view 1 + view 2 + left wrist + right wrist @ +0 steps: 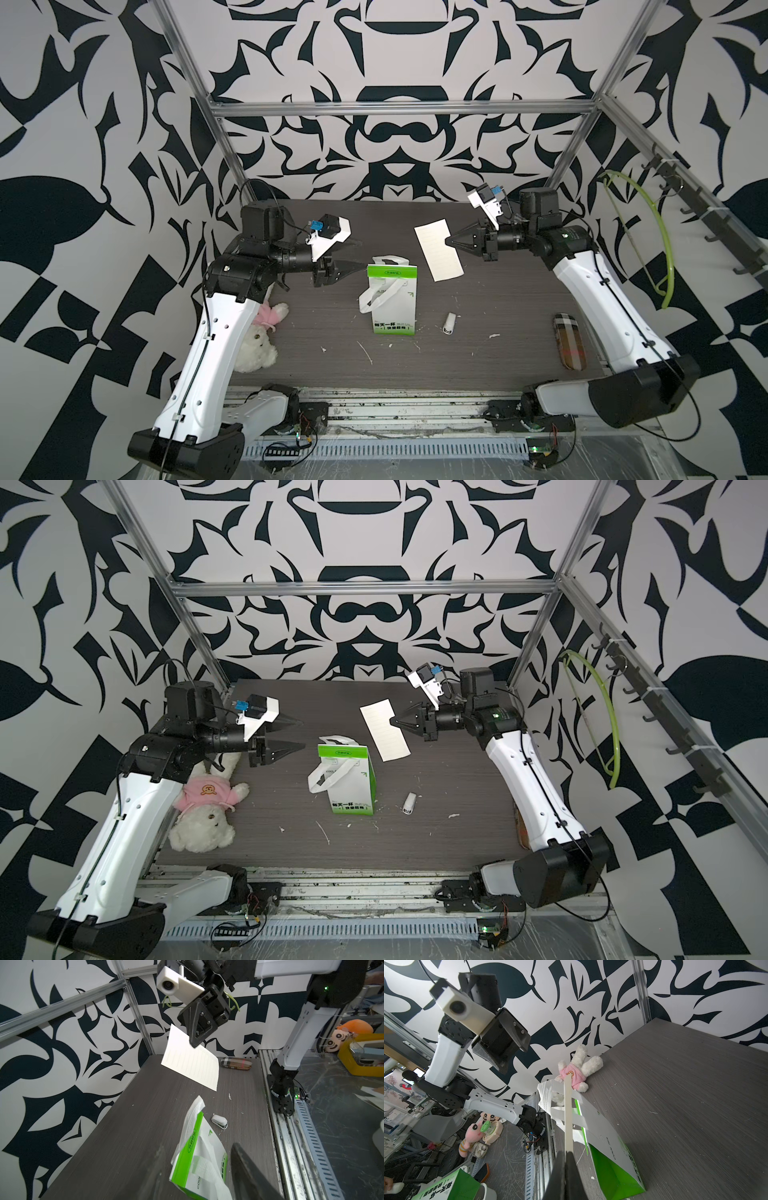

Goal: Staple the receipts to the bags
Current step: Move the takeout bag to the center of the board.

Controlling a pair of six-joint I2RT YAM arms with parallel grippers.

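The bag [392, 299] [349, 779], white with a green top band and loop handles, stands upright mid-table. My left gripper [360, 257] [304, 733] hovers by its top left corner, open. In the left wrist view the bag's top [187, 1155] shows between the spread fingers [239, 1159], with no touch visible. My right gripper [448, 241] [392, 720] is shut on the receipt [436, 249] [384, 729] [191, 1061], holding it in the air behind and to the right of the bag. The right wrist view shows the receipt [568, 1115] edge-on, above the bag [608, 1136].
A small white stapler [449, 323] [409, 803] [219, 1121] lies right of the bag. A white plush in pink [203, 812] lies at the left edge under my left arm. A plaid case [569, 340] rests by the right edge. Paper scraps dot the table.
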